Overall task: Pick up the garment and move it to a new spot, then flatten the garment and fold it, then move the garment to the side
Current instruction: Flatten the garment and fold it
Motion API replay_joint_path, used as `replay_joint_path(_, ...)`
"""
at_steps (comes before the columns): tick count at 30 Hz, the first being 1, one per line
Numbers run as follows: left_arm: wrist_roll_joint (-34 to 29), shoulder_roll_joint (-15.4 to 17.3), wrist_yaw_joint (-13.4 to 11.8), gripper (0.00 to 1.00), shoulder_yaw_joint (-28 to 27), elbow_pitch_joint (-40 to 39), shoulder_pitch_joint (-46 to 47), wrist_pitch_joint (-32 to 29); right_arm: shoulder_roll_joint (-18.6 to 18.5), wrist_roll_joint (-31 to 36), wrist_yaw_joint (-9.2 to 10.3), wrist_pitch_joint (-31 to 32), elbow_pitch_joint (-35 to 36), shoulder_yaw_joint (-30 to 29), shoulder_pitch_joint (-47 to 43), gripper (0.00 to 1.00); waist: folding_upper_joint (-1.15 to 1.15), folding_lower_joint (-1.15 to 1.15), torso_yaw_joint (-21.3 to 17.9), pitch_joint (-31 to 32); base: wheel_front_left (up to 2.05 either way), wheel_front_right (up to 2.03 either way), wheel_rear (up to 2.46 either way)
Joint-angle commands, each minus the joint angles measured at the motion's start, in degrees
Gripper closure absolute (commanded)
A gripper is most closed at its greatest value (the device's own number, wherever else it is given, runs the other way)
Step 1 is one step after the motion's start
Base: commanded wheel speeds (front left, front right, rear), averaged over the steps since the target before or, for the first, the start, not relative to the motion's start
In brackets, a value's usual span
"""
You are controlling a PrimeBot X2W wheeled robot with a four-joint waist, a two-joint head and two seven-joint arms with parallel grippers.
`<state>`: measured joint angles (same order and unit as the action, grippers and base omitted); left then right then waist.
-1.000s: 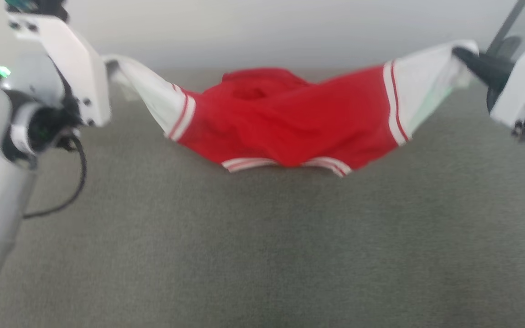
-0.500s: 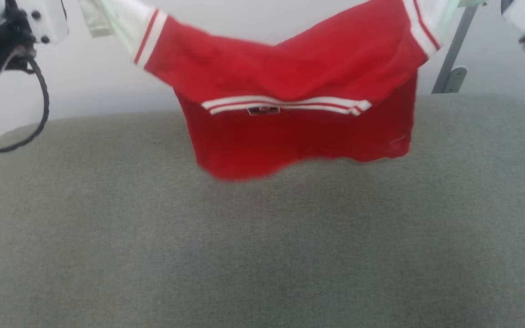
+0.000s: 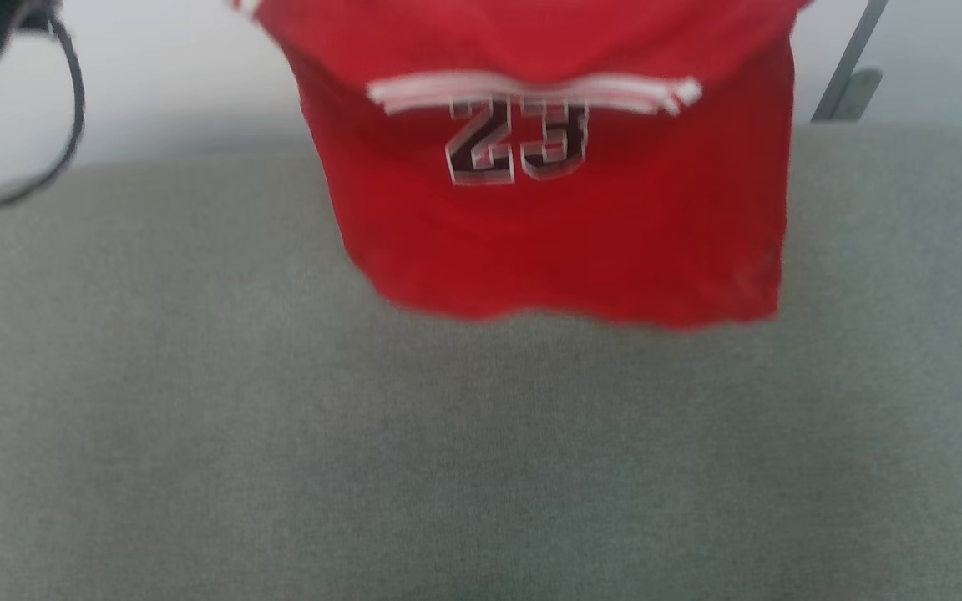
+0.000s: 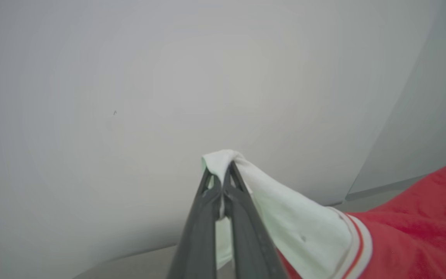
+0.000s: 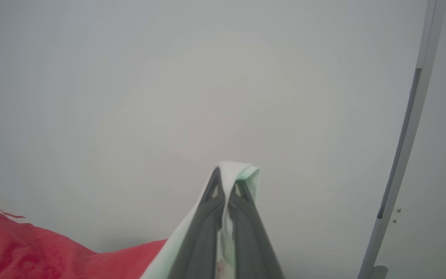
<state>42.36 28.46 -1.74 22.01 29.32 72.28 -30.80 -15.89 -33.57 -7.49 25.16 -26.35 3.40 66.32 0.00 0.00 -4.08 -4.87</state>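
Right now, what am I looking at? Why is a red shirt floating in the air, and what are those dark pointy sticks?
You are seeing through a robot's eyes. It has two arms, and each ends in a gripper made of two long dark fingers. One picture comes from a camera on its head, looking down at a grey padded surface. The other two come from small cameras on its wrists, looking along the fingers.

The shirt is not floating. The left gripper is pinched shut on one white sleeve, and the right gripper is pinched shut on the other. Together they hold the red shirt up so it hangs in the air over the grey surface. You can read the number 23 on it. The dark loop at the left is a cable on the robot.
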Motion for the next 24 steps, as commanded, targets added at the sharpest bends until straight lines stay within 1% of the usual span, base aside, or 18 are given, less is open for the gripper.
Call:
replay_joint_path(1, -1.1, -0.8, 0.6, 1.0, 0.0, 1.7, 2.6, 2.6, -0.6, 0.7, 0.0, -3.5, -1.8, 1.4, 2.3, 1.0, 0.0, 0.0, 0.2, -3.0, 0.0, 0.0, 0.0)
replay_joint_path(6, -3.3, -3.5, 2.1, 1.0, 0.2, 8.0, 9.7, 11.0, -1.8, 3.8, 0.0, -16.3, -8.5, 5.4, 8.8, 1.0, 0.0, 0.0, 0.3, -7.9, 0.0, 0.0, 0.0)
replay_joint_path(10, -6.5, -4.6, 3.8, 1.0, 0.4, 12.1, 15.6, 20.6, -2.6, 6.1, 0.01, -28.1, -13.9, 8.2, 14.3, 1.0, 0.0, 0.0, 0.5, -11.3, 0.0, 0.0, 0.0)
replay_joint_path(13, -7.6, -5.4, 5.1, 1.0, 0.4, 15.2, 19.0, 27.8, -3.6, 8.1, 0.01, -35.4, -17.4, 10.1, 17.4, 1.0, 0.0, 0.0, 0.9, -13.4, 0.0, 0.0, 0.0)
replay_joint_path(14, -7.9, -5.6, 5.4, 1.0, 0.4, 16.3, 19.8, 29.9, -3.8, 8.7, 0.02, -36.4, -18.9, 10.9, 18.0, 1.0, 0.0, 0.0, 1.1, -13.9, 0.0, 0.0, 0.0)
replay_joint_path(17, -8.2, -6.6, 6.3, 1.0, 1.0, 20.5, 19.8, 32.6, -3.8, 8.4, 0.0, -37.7, -22.2, 14.2, 18.2, 1.0, 0.0, 0.0, 1.7, -14.9, 0.0, 0.0, 0.0)
replay_joint_path(19, -7.9, -6.9, 6.9, 1.0, 1.5, 23.2, 19.2, 32.7, -4.0, 6.0, 0.04, -37.1, -24.2, 15.6, 17.3, 1.0, 0.0, 0.0, 2.2, -15.2, 0.0, 0.0, 0.0)
replay_joint_path(21, -7.7, -7.1, 7.2, 1.0, 2.0, 25.8, 17.9, 32.9, -4.1, 3.8, 0.04, -35.2, -25.7, 18.2, 15.4, 1.0, 0.0, 0.0, 2.7, -15.3, 0.0, 0.0, 0.0)
replay_joint_path(22, -7.6, -7.4, 7.5, 1.0, 2.5, 27.3, 16.7, 31.9, -3.8, 1.8, 0.04, -34.5, -25.7, 18.7, 14.3, 1.0, 0.0, 0.0, 2.9, -15.2, 0.0, 0.0, 0.0)
replay_joint_path(24, -7.3, -7.8, 7.7, 1.0, 3.3, 29.4, 15.2, 30.7, -4.3, -1.5, 0.04, -31.8, -25.6, 20.6, 12.2, 1.0, 0.0, 0.0, 3.4, -15.0, 0.0, 0.0, 0.0)
